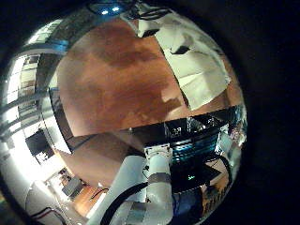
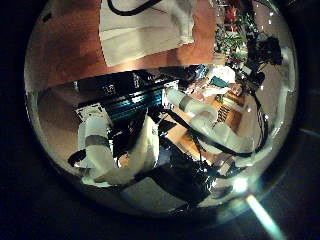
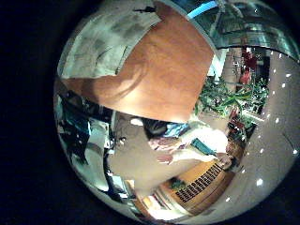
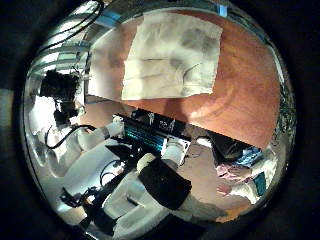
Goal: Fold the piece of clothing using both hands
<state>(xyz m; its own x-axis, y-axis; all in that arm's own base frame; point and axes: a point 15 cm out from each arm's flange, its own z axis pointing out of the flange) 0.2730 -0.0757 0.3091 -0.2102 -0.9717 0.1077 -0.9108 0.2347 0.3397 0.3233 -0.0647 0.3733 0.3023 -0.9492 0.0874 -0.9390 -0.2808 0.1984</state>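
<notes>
Clothing (image 4: pixel 170 55) lies spread flat on the tabletop (image 4: pixel 240 85), near one edge of it. Right thumb side palm view shows the most: a pale, roughly rectangular piece, creased, with a few faint darker blotches on the cloth. No fold visible in that view.

Right little finger side palm view: same clothing (image 3: pixel 103 42) at one side of the tabletop (image 3: pixel 164 75), bare wood beside it.

Left little finger side palm view: clothing (image 1: pixel 197 66) along the right side of the tabletop (image 1: pixel 112 80), only part of it in frame, a wide stretch of bare wood next to it.

Left thumb side palm view: clothing (image 2: pixel 145 30) at the tabletop edge (image 2: pixel 70 50), a dark cord-like loop hanging in front of it; can't tell what that is.

Clothing fills only a small part of every palm view, so neither palm is close to it. Nothing touches the cloth in any view.

White arm segments visible below the tabletop edge in both thumb side views; can't tell which arm is which.

Left hand: fingers not visible, state can't be told. Right hand: same, can't tell.
</notes>
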